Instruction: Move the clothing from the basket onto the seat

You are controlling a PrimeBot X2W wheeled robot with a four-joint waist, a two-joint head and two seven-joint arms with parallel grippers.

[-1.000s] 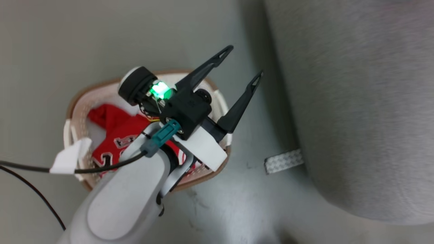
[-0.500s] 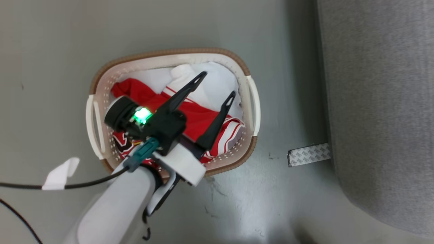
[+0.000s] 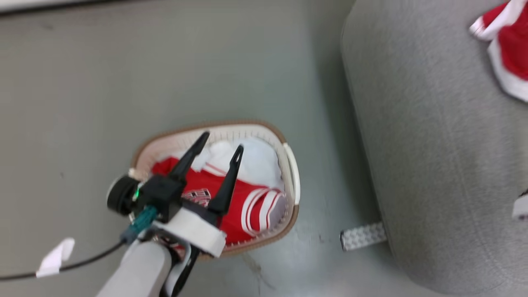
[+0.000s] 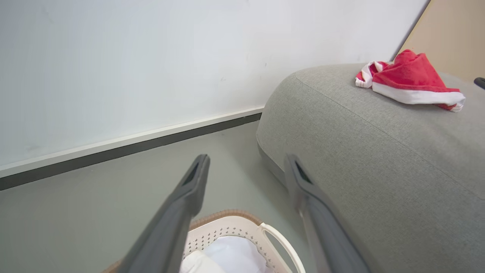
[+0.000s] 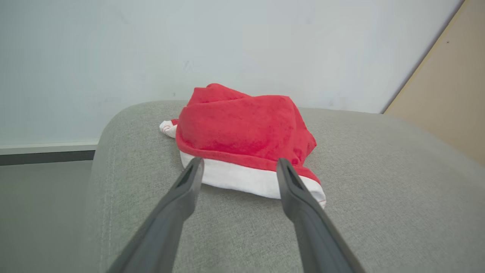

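Left pincer (image 3: 222, 141) is hovering wide and empty over the basket (image 3: 214, 126), where red clothing (image 3: 235, 208) is lying beside a white pad (image 3: 260, 161). Right pincer (image 5: 239, 162) is gaping wide and empty over the seat (image 5: 379, 182), with a red garment (image 5: 242, 129) lying there just beyond its tips.

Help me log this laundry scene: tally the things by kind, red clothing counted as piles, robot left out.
Red clothing: 2 piles, sofa pile, basket pile
Basket: 1
Sofa: 1
White pad: 1
Tape strip: 1
Total: 6
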